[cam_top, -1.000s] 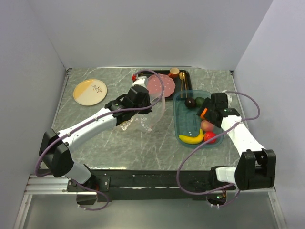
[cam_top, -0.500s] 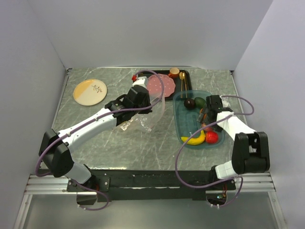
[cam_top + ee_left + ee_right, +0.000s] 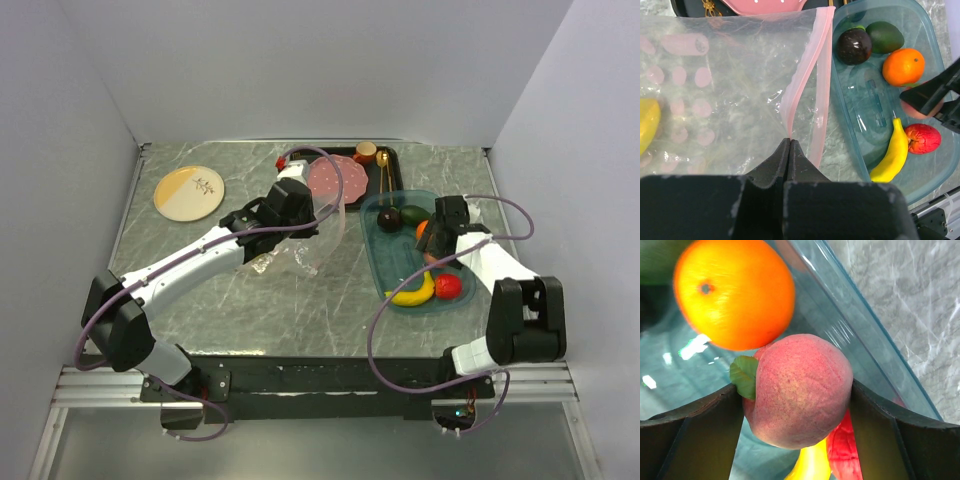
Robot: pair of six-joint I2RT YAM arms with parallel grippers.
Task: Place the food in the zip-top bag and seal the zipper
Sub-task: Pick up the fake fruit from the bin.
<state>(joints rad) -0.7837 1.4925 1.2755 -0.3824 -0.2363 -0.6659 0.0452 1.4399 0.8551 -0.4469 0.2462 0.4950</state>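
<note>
1. Slip: the right pincer [image 3: 437, 237] clamps the peach [image 3: 797, 390] by its round sides, down in the tray [image 3: 875, 120], with the orange [image 3: 732, 292] just beyond its tips. The peach could squirt out on lifting.
2. Snag: the left pincer [image 3: 790, 150] is pressed together on one zipper [image 3: 812, 65] lip. The bag [image 3: 730, 90] mouth ahead of it gapes only narrowly, so the peach may catch.

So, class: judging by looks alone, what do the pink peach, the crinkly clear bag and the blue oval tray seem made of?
The pink peach: probably moulded plastic, matt and finely speckled, with a green leaf. The crinkly clear bag: thin glossy plastic film; it creases and shows things behind it. The blue oval tray: likely rigid translucent plastic, smooth, with bright glints.
</note>
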